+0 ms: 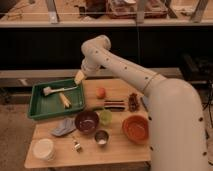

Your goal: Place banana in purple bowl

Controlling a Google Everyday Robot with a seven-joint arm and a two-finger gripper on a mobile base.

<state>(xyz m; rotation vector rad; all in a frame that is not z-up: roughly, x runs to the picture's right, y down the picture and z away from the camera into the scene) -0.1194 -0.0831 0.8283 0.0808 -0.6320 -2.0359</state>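
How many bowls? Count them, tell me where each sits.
2. The purple bowl sits front centre; the orange bowl front right. The arm may hide others. The gripper hangs above the green tray's far right corner.

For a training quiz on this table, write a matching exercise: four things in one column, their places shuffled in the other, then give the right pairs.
Things:
1. banana
2. purple bowl
3. orange bowl
4. gripper

Places:
A. above the far right corner of the green tray
B. right of the metal cup
C. lying in the green tray
D. just left of the light-green cup

Pairs: 1-C, 2-D, 3-B, 4-A
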